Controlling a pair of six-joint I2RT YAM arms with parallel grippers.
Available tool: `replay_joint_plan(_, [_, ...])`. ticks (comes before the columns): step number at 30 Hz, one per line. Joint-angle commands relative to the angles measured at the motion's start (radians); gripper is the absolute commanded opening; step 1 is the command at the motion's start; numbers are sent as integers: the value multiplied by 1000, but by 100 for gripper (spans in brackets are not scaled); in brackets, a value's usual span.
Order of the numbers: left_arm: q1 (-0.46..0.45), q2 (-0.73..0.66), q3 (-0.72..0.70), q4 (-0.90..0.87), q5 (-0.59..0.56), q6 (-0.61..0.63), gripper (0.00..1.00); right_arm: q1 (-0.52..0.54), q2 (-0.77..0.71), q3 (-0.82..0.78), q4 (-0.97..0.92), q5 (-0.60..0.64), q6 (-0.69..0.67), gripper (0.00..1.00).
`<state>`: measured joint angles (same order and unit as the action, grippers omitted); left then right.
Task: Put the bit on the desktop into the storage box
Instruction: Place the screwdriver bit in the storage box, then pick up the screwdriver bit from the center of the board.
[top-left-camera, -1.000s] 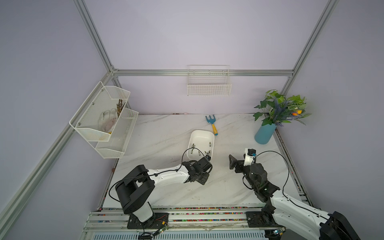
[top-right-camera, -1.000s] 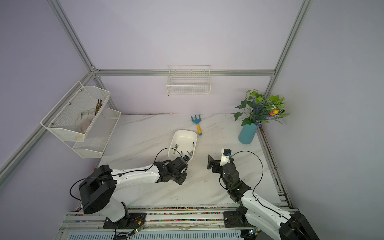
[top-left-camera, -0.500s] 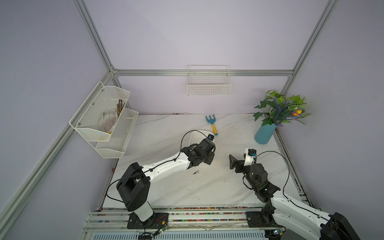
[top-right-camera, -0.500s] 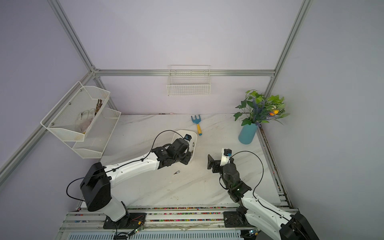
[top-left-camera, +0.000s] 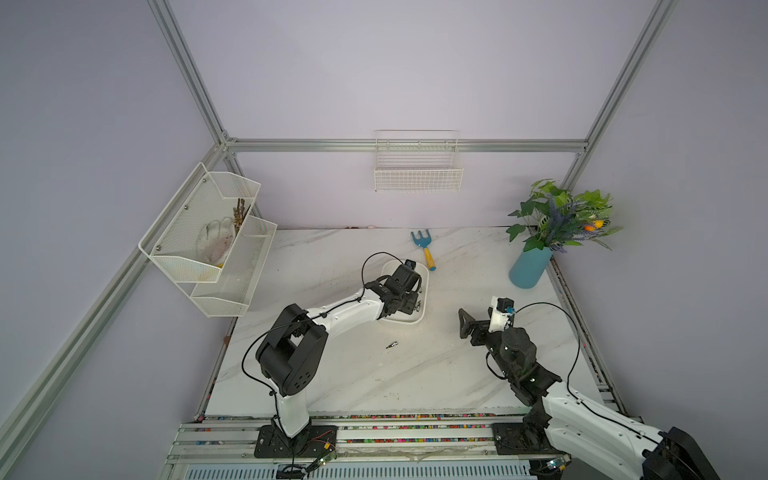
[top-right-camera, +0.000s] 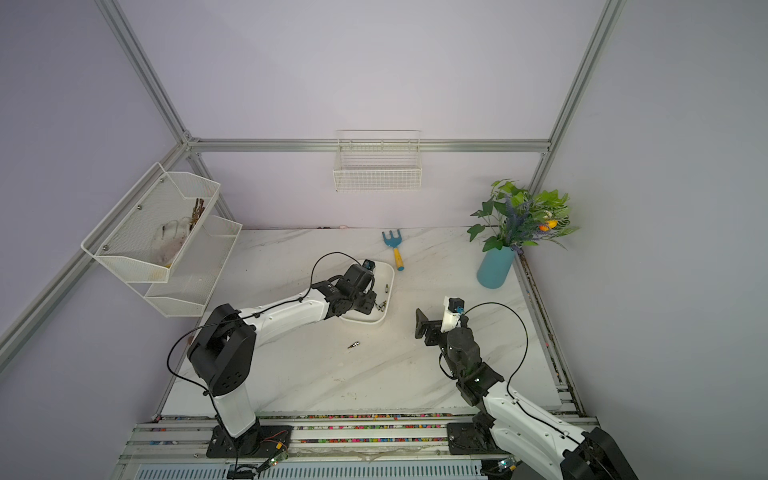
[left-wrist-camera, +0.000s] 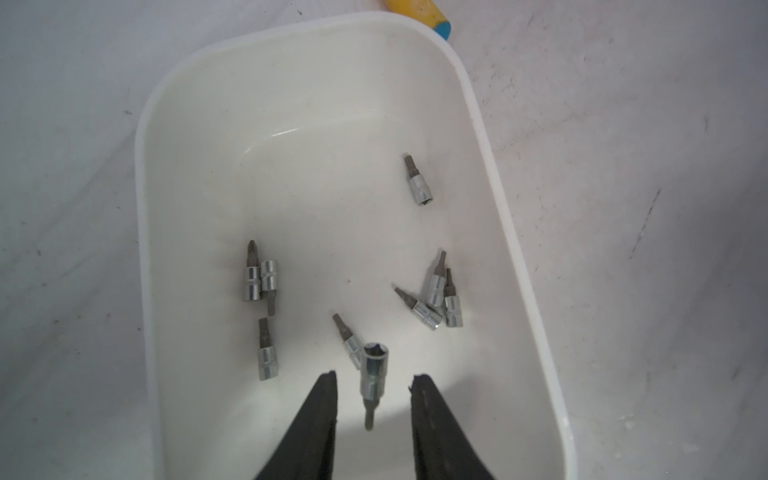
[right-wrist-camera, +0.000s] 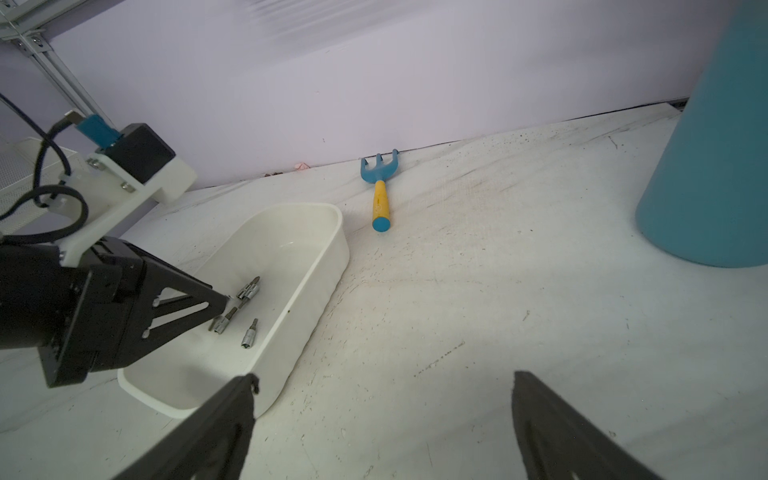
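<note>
Wire rack (top-left-camera: 208, 245) on the left wall, then the left arm reaching across the counter (top-left-camera: 374, 382) to hang its end effector (left-wrist-camera: 374, 377) over the white box (left-wrist-camera: 291, 83). From the wrist view its jaws stand partly apart with a gap on either side of a bit (left-wrist-camera: 372, 365). Nothing grips the bit, so I'd say it is free and dropping, or already lying among the other bits (left-wrist-camera: 436, 295) on the box floor.

Nearer the front edge, a loose bit (top-left-camera: 391, 344) lies alone on the counter, well apart from the box. That one looks like the trouble. It is small, round and shiny, so a pinch slightly off centre could send it rolling or squirt it out sideways. The left arm also lies low across the box's near rim, and a careless pull back might nudge or tip the box.

Further right sit a toy rake (top-left-camera: 424, 248) and the right end effector (right-wrist-camera: 384, 376), spread wide and empty above the counter. A blue vase (top-left-camera: 530, 268) stands beyond it.
</note>
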<state>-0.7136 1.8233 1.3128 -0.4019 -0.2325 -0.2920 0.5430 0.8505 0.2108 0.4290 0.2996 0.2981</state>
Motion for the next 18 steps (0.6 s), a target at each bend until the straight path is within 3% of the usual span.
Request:
replay_joint_plan(1, [4, -20, 18, 37, 16, 1, 49, -4, -14, -13, 28, 9, -1, 100])
replay_joint_plan(12, [4, -218, -123, 15, 75, -33, 75, -3, -13, -12, 32, -5, 1, 100])
replay_joint_plan(18, [-1, -329, -246, 13, 158, -36, 81, -4, -7, -11, 34, -5, 1, 100])
